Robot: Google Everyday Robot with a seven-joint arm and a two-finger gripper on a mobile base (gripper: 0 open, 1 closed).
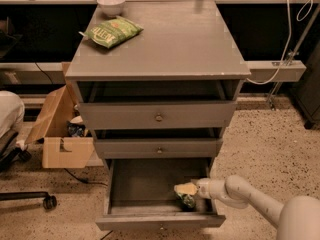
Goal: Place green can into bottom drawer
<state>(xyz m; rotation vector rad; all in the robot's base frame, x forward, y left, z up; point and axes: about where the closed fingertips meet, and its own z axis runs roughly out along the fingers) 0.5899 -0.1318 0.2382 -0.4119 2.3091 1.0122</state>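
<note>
The place looks like a robotics lab or office workroom, with a speckled floor (272, 144), a grey drawer cabinet (160, 116), a wheeled office-chair base (31, 198), an open cardboard box (64, 153), a loose white cable (287, 39) and a white robot arm (252, 198) whose hand (189, 190) is inside the open bottom drawer (142, 184).
</note>
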